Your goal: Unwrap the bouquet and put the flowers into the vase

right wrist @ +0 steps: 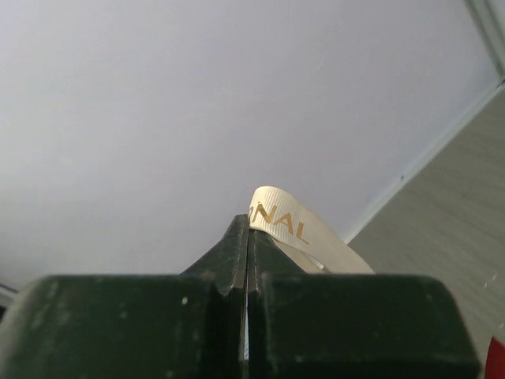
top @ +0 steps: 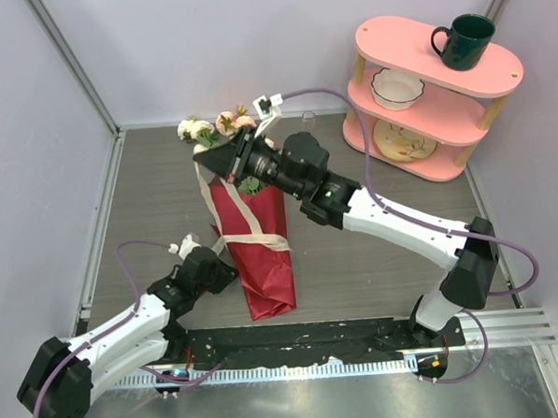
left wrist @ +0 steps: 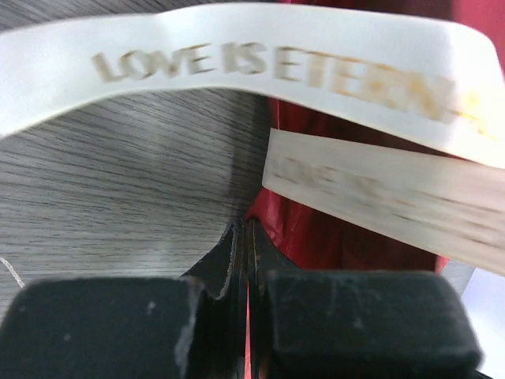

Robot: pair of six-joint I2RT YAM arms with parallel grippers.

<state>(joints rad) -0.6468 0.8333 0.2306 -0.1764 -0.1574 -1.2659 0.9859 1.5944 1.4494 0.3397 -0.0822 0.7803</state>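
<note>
Right pincer [right wrist: 247, 227]: jaws pressed together on the end of the beige ribbon [right wrist: 281, 217]; gold letters show just past the tips. The right arm reaches far from its base at the near right edge, across the desk [top: 375, 260] to the rear left. Its forearm is stretched long, and the wrist points left at the head of the bouquet [top: 259, 257]. From the tips a strip of ribbon runs down the left side of the wrap to the band crossing its middle. Left pincer [left wrist: 243, 234]: jaws shut tight, with a thin sliver of red from the wrapping paper [left wrist: 309, 229] showing between them. Two lengths of printed ribbon pass overhead in the wrist view. The left arm is folded low at near left, elbow bent, its wrist just beside the wrap's lower left edge. The bouquet lies flat on the desk, slightly left of centre, its narrow end toward the arm bases. The flowers [top: 209, 128] at its far end are near the back wall, stems inside the paper. The vase [top: 309, 122], faint clear glass, stands at the rear of the desk to the right of the blooms; I cannot tell its contents. A pink shelf [top: 507, 66] is at rear right, holding a dark green mug [top: 465, 40] on the top tier, a white bowl [top: 396, 89] on the middle and a patterned plate [top: 405, 140] at the bottom.
</note>
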